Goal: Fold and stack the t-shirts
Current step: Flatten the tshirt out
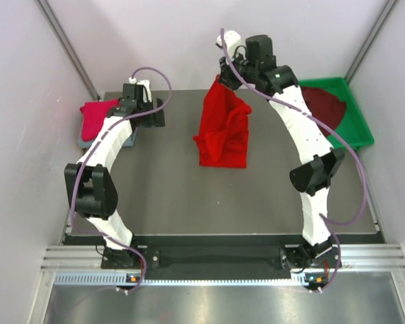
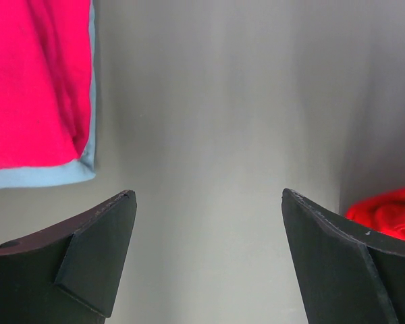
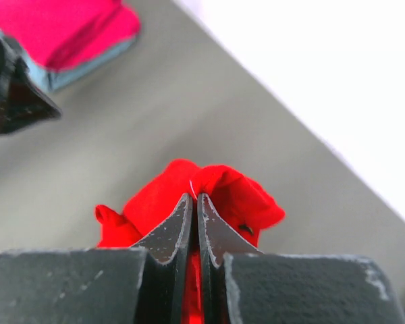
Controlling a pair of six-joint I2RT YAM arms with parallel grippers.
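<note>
The right gripper (image 3: 194, 198) is pinching the bright red t-shirt (image 1: 223, 131). The left gripper (image 2: 208, 196) is gaping wide, empty.

Hiding most of the grey-blue shirt (image 2: 40, 177) under the pink shirt (image 2: 34, 81), part of the maroon shirt (image 1: 327, 104) behind the right arm (image 1: 304, 128). Cutting the red shirt (image 2: 391, 212) off at the left wrist view's edge.

2 stacked shirts (image 1: 98, 118) left, hanging shirt (image 1: 223, 131) centre, 4th shirt (image 1: 324, 104) in tray (image 1: 362, 137) right
</note>
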